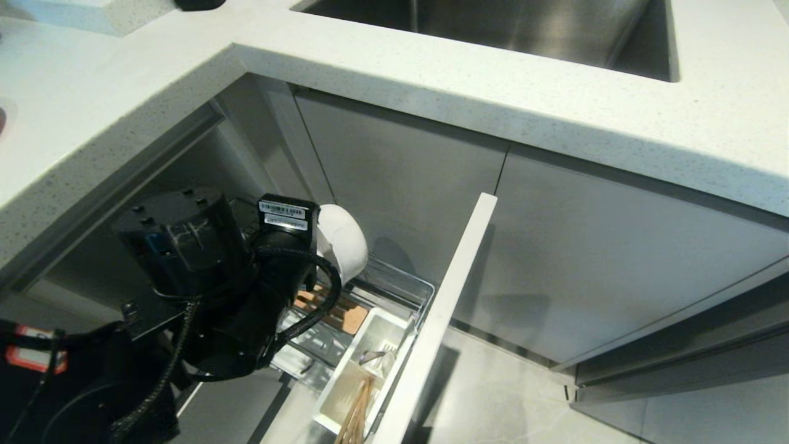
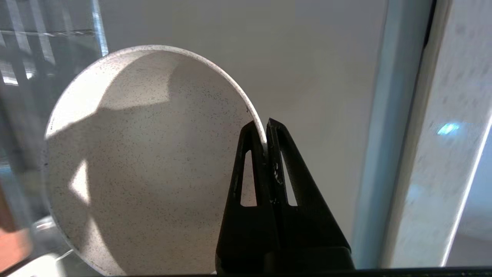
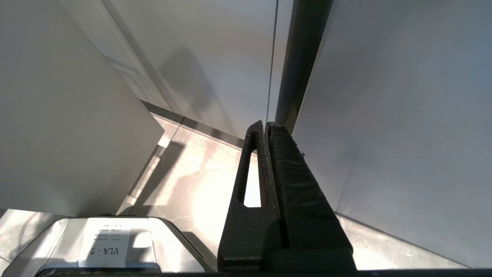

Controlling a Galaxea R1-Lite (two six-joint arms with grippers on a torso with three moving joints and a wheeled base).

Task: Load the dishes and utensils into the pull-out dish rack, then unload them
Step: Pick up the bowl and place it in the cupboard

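The white bowl [image 2: 153, 161] is pinched by its rim in the left gripper [image 2: 265, 132], tipped on edge above the dish rack [image 1: 394, 290]; the right gripper [image 3: 266, 129] is closed, empty.

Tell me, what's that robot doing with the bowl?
The robot's left claw is pinched shut on the rim of the small white bowl, holding it above the pull-out dish rack. The chopsticks sit in the rack's white caddy. Its right claw is shut and idle near the floor.

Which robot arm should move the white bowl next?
The left. Its gripper already pinches the bowl by the rim, above the dish rack. The right gripper is shut, holding nothing, pointing at cabinet doors.
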